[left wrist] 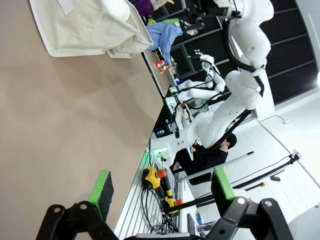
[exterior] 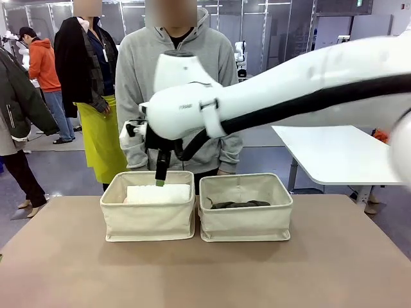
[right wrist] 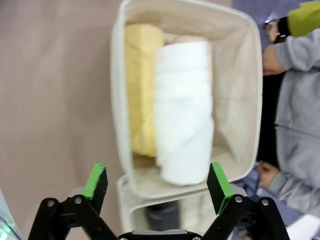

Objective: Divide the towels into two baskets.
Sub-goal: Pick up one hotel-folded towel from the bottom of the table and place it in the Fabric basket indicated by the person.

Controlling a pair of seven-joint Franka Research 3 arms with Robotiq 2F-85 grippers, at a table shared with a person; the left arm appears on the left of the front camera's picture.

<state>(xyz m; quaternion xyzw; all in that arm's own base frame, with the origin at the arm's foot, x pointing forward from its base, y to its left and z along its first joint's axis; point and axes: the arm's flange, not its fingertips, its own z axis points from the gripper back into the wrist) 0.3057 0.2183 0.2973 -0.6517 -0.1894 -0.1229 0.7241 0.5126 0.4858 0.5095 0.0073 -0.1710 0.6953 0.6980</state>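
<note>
My table (exterior: 64,256) runs brown and bare toward its near edge, with the two cream canvas baskets standing side by side in its middle stretch, nearer the far edge, where a person (exterior: 176,77) in a grey hoodie stands just behind them.

My right arm (exterior: 289,96) reaches across from the right side and hangs over the left basket (exterior: 148,221). Its wall touches or nearly touches the right basket (exterior: 245,221).

In the left basket the white towel (right wrist: 182,120) lies on top, rolled, along the basket's length. The yellow towel (right wrist: 141,90) lies beside it, against the wall on the table's near side. A strip of the pale pink towel (right wrist: 192,39) peeks out at one end of the white roll, mostly hidden under it. In the right basket the dark grey towel (exterior: 239,205) lies low, just its top showing above the rim.

My right gripper (right wrist: 157,182) hovers above the white towel with its jaws spread wide, gripping nothing; whether the pads brush the towel I cannot tell.

My left gripper (left wrist: 162,192) is off by the table's edge, also spread wide and empty, a corner of a basket (left wrist: 90,30) well away from it.
</note>
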